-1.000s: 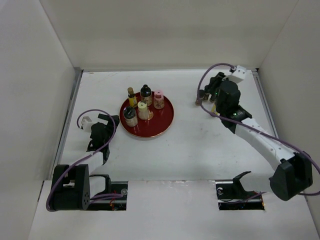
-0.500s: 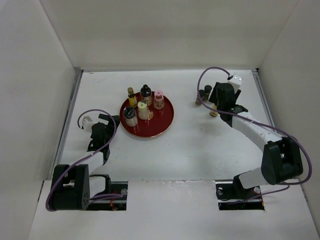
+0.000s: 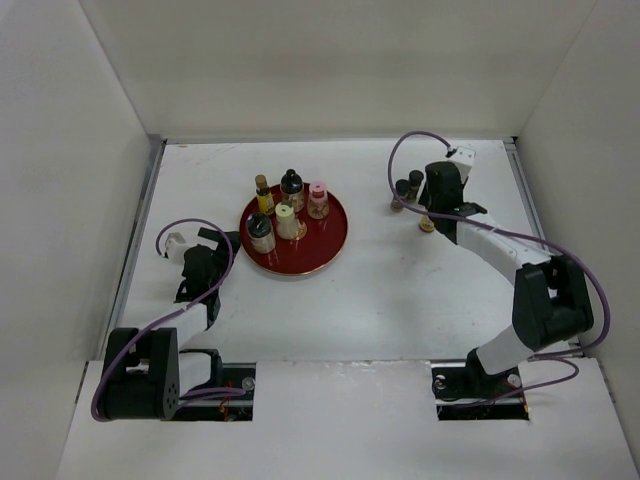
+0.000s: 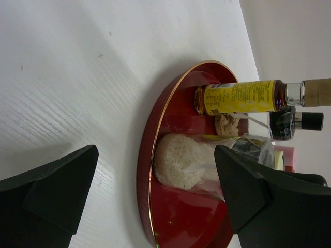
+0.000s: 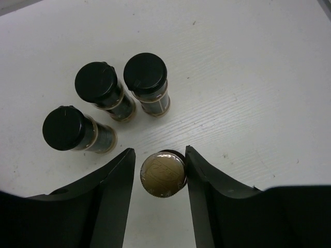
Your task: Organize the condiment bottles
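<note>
A red tray [image 3: 312, 262] holds several bottles: a yellow-labelled one [image 3: 263, 196], a black-capped one [image 3: 291, 185], a pink-capped one [image 3: 318, 196], a cream-capped one [image 3: 286, 216] and a black-capped jar [image 3: 260, 233]. Three black-capped bottles [image 5: 96, 82] stand on the table at the back right. A gold-capped bottle [image 5: 163, 173] stands upright near them [image 3: 427, 224]. My right gripper [image 5: 160, 151] is open, its jaws either side of the gold cap with a small gap on the left. My left gripper [image 4: 155, 160] is open and empty, left of the tray [image 4: 176, 222].
White walls close in the table on the left, back and right. The right arm's purple cable [image 3: 405, 150] loops above the back-right bottles. The left wrist view shows the yellow-labelled bottle [image 4: 238, 97] and a jar of white grains [image 4: 181, 160] on the tray.
The right arm has lowered its gripper to the gold-capped bottle on the table. The left arm has not moved.
</note>
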Controlling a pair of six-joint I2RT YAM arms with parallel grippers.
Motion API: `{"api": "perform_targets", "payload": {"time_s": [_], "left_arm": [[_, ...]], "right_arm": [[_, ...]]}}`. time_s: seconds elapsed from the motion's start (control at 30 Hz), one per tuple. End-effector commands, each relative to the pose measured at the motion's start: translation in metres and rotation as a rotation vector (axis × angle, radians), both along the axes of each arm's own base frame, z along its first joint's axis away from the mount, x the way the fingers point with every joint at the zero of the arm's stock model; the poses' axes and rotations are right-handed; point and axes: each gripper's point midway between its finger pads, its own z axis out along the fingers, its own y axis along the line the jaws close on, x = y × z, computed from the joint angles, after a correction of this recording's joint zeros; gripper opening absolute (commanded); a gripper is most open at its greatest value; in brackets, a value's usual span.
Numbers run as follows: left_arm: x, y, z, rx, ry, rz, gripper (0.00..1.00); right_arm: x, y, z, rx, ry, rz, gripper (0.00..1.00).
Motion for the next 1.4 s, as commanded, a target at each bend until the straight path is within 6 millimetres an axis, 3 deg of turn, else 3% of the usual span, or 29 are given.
{"api": "perform_targets", "payload": {"time_s": [0.0, 0.17, 0.3, 0.43, 0.6, 0.8, 0.93, 1.03, 1.17, 1.37], "left_arm": [[0.010, 0.000, 0.018, 0.011, -0.068, 0.000, 1.00], [0.010, -0.001, 0.018, 0.009, -0.066, -0.007, 1.00], [0.010, 0.001, 0.016, 0.002, -0.060, -0.001, 1.00], [0.009, 0.002, 0.019, 0.010, -0.069, 0.004, 1.00], [0.008, 0.002, 0.017, 0.003, -0.065, 0.001, 1.00], [0.007, 0.004, 0.017, 0.002, -0.065, 0.005, 1.00], [0.008, 0.004, 0.018, 0.010, -0.068, 0.010, 1.00], [0.008, 0.004, 0.017, 0.000, -0.064, 0.004, 1.00], [0.007, 0.006, 0.020, 0.009, -0.074, 0.015, 1.00], [0.007, 0.005, 0.019, 0.004, -0.071, 0.007, 1.00]], "right_arm": [[0.012, -0.005, 0.019, -0.010, -0.039, -0.017, 0.47], [0.009, -0.009, 0.018, -0.016, -0.032, -0.038, 0.34], [0.002, -0.013, 0.038, -0.021, -0.086, -0.060, 0.29], [-0.008, 0.017, 0.071, -0.012, -0.143, 0.016, 0.26], [-0.028, 0.092, 0.106, 0.041, -0.215, 0.204, 0.25], [-0.060, 0.222, 0.112, 0.104, -0.236, 0.514, 0.25], [-0.076, 0.285, 0.120, 0.120, -0.264, 0.645, 0.25], [-0.087, 0.321, 0.119, 0.132, -0.267, 0.712, 0.24], [-0.096, 0.358, 0.102, 0.132, -0.237, 0.768, 0.24], [-0.098, 0.388, 0.075, 0.102, -0.226, 0.794, 0.25]]}}
